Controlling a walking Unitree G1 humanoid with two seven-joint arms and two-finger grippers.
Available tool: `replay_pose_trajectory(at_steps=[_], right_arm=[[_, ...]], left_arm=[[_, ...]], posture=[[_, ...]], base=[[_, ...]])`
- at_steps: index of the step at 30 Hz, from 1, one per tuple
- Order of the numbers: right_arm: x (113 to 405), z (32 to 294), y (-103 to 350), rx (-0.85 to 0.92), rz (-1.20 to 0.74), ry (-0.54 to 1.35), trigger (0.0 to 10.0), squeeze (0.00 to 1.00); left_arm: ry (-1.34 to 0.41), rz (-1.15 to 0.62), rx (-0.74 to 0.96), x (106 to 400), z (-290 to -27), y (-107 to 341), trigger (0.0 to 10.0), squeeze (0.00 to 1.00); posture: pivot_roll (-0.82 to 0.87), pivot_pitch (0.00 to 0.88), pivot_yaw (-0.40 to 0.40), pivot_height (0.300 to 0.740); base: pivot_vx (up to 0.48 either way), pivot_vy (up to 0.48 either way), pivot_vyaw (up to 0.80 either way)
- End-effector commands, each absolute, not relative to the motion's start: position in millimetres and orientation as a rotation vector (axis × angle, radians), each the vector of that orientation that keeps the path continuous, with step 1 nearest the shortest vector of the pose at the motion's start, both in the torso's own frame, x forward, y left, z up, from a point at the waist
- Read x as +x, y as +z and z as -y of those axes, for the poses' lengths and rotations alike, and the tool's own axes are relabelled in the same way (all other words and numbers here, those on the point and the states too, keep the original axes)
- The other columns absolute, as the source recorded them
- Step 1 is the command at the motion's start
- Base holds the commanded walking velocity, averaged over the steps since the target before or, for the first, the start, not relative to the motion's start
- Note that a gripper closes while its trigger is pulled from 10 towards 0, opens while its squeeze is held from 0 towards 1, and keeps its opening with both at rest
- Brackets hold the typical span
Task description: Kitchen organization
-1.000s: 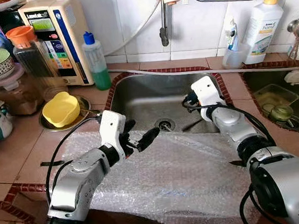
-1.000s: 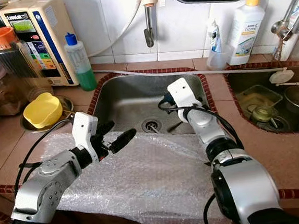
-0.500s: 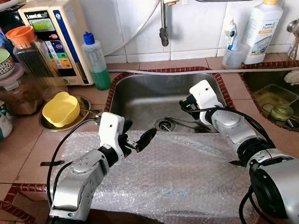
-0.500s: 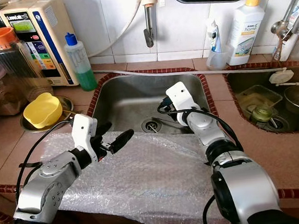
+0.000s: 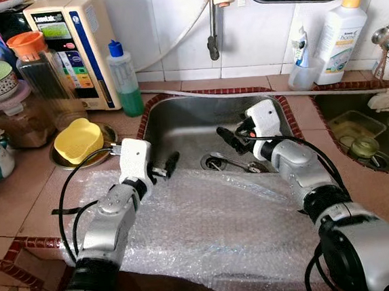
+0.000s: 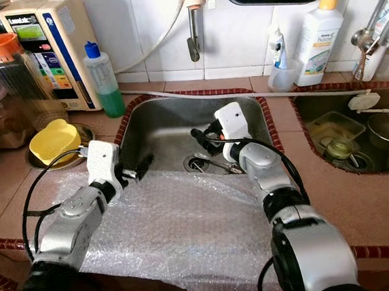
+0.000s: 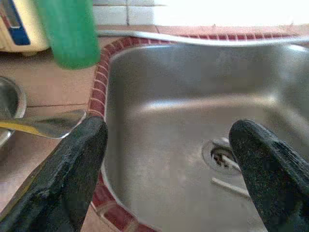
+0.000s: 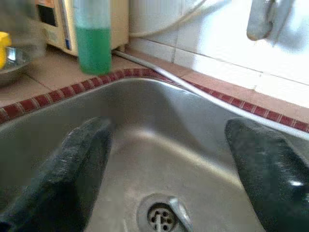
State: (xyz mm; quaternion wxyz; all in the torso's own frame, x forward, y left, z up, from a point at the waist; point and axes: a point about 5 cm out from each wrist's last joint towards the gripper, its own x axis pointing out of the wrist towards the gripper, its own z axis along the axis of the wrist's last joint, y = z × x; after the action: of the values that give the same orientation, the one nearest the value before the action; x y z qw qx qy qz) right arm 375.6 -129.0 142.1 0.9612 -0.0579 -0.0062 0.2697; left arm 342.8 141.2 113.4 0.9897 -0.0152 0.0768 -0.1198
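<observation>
My left gripper (image 5: 165, 166) hovers open at the left rim of the steel sink (image 5: 178, 119), over the edge of a bubble wrap sheet (image 5: 222, 225). In the left wrist view its fingers (image 7: 82, 150) stand wide apart with nothing between them. My right gripper (image 5: 226, 136) is open above the sink bowl, pointing left toward the back wall. A metal utensil (image 5: 237, 163) lies on the sink floor beside the drain (image 5: 211, 162). The right wrist view shows the drain (image 8: 157, 217) below the spread fingers (image 8: 84, 150).
A green soap bottle (image 5: 125, 73) and a water purifier (image 5: 73, 44) stand behind the sink's left corner. A yellow bowl (image 5: 78, 140) sits in a steel dish with a spoon (image 7: 48, 124). Jars crowd the far left. White bottles (image 5: 338, 37) and a second basin (image 5: 367, 137) are at the right.
The left gripper has drawn back to the left, toward the sink's rim. The right gripper has shifted and turned slightly, still over the sink.
</observation>
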Motion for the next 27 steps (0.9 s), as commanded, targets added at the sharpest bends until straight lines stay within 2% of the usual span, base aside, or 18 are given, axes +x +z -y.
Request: replay_pose_trajectory(at_steps=[1,7,8,12,21,27], right_arm=[[371.0,124.1,151.0,-0.095,0.047,0.578,10.0,1.00],[349.1,116.9,155.9,-0.050,0.077,0.642,10.0,1.00],[343.9,115.4,157.4,-0.041,0.084,0.655,10.0,0.90],[322.1,111.3,163.9,-0.029,0.096,0.730,10.0,0.89],[319.9,118.1,169.4,-0.021,0.077,0.699,10.0,0.90],[314.5,118.7,172.8,-0.032,0.049,0.713,10.0,0.89]], left_arm=[[-0.185,-0.161,-0.087,350.0,-144.8,113.9,10.0,0.00],[-0.101,-0.176,-0.175,361.6,-148.0,112.8,10.0,0.00],[-0.087,-0.178,-0.188,363.7,-148.3,112.4,10.0,0.00],[-0.058,-0.164,-0.222,372.0,-145.8,117.2,10.0,0.00],[-0.069,-0.149,-0.278,368.2,-134.7,116.8,10.0,0.00],[-0.075,-0.135,-0.284,353.9,-128.0,109.2,10.0,0.00]], posture=[[0.04,0.000,0.031,0.740],[0.01,0.000,0.041,0.740],[0.01,0.000,0.041,0.740],[-0.02,0.000,0.055,0.740],[-0.01,0.000,0.053,0.740],[0.00,0.000,0.044,0.740]], base=[[0.000,0.000,0.00],[0.000,0.000,0.00],[0.000,0.000,0.00],[0.000,0.000,0.00],[0.000,0.000,0.00],[0.000,0.000,0.00]])
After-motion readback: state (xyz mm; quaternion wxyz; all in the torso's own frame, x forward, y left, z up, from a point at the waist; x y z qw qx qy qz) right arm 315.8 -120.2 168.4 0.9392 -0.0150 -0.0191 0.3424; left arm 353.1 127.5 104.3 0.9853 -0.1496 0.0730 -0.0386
